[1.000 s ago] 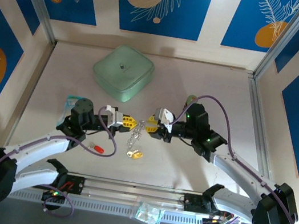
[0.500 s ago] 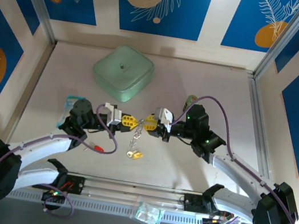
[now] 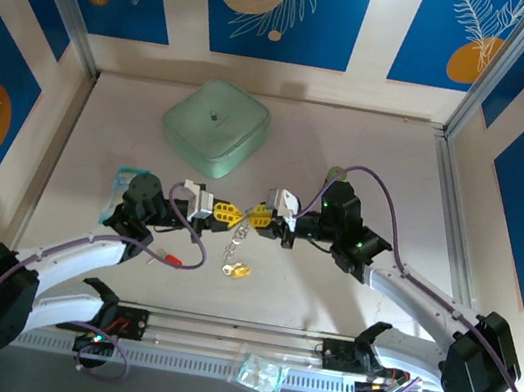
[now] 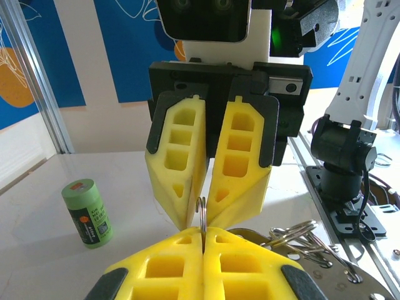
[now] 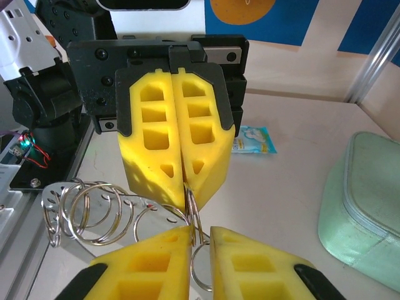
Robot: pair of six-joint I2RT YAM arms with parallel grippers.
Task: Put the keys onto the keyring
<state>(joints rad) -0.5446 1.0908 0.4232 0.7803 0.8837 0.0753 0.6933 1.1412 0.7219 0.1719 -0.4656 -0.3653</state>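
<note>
The keyring (image 3: 236, 242) is a string of linked silver rings hanging between my two grippers. A yellow-headed key (image 3: 237, 271) lies at its lower end on the table. The red-headed key (image 3: 168, 258) lies apart to the left, near the left arm's cable. My left gripper (image 3: 223, 213) is shut on the top ring (image 4: 201, 209), which stands edge-on above its fingertips (image 4: 181, 240). My right gripper (image 3: 260, 218) faces it tip to tip. Its jaws stand a little apart around the same ring (image 5: 199, 215), which rests against one fingertip (image 5: 178, 240). More rings (image 5: 81, 209) trail to the left.
A pale green square case (image 3: 215, 127) sits at the back of the table. A green cylinder (image 4: 87, 212) stands behind the right arm. A blue packet (image 3: 126, 175) lies by the left arm. A clear bag (image 3: 259, 373) rests on the front rail.
My right gripper has moved left up to the left gripper's tips and narrowed its jaws around the ring. The left gripper has stayed shut, and the hanging rings shifted slightly.
</note>
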